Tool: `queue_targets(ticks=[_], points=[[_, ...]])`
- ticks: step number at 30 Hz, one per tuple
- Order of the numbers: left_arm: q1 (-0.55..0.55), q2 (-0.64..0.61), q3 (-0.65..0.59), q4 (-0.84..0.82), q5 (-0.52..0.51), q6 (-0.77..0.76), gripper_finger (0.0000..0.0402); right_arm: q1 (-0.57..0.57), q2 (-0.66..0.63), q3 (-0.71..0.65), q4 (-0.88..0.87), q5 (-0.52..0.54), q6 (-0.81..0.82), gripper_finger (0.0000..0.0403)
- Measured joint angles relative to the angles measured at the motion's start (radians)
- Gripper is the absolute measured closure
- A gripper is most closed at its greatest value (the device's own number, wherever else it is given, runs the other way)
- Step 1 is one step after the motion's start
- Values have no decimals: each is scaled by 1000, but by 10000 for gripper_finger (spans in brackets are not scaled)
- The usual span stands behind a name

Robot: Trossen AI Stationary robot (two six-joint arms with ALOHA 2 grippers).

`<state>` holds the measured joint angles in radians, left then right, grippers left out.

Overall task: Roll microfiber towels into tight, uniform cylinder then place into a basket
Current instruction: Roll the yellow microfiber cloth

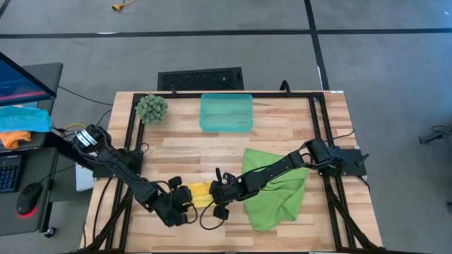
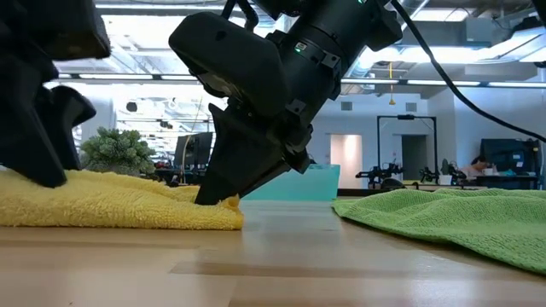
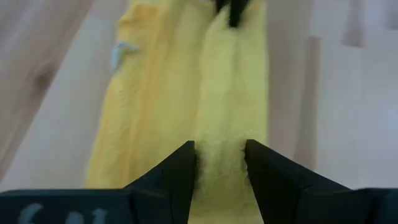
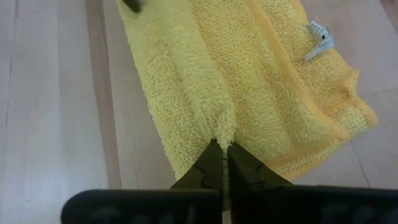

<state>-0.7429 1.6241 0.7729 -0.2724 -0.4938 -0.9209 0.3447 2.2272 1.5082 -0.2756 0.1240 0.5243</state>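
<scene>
The yellow microfiber towel (image 1: 200,193) lies crumpled in a long strip near the table's front edge, with a raised fold along it (image 3: 233,93). My right gripper (image 4: 222,158) is shut on the right end of that fold. My left gripper (image 3: 221,163) stands open at the towel's left end, one finger on either side of the fold. The lime green towel (image 1: 282,185) lies rumpled under my right arm. The teal basket (image 1: 226,113) stands at the far middle of the table. My left gripper is open over the raised fold (image 3: 219,149), its fingers slanting down from the table's left. In the low view one fingertip (image 2: 49,175) reaches the towel's top; whether it bears on the cloth I cannot tell. My right gripper pinches the end of the raised fold (image 4: 225,134) between its two fingers, which slant down from the table's right and lie along the fold. The cloth is bunched into a ridge ahead of the fingertips. The rest of the towel lies on the table.
A fuzzy green plant (image 1: 152,108) sits at the far left corner. The towel's white label (image 4: 318,38) lies on its flat part. Bare wood shows between the two towels (image 2: 290,213) and in front of the basket.
</scene>
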Motion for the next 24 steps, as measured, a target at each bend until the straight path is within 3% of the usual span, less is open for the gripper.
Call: queue_targets(ticks=[10, 16, 24], points=[[-3, -1, -44, 68, 27, -30, 268, 0, 0, 0, 1, 0, 0, 383], [-16, -84, -44, 23, 27, -15, 268, 0, 0, 0, 1, 0, 0, 389], [-50, -194, -43, 61, -82, 52, 268, 0, 0, 0, 1, 0, 0, 381]])
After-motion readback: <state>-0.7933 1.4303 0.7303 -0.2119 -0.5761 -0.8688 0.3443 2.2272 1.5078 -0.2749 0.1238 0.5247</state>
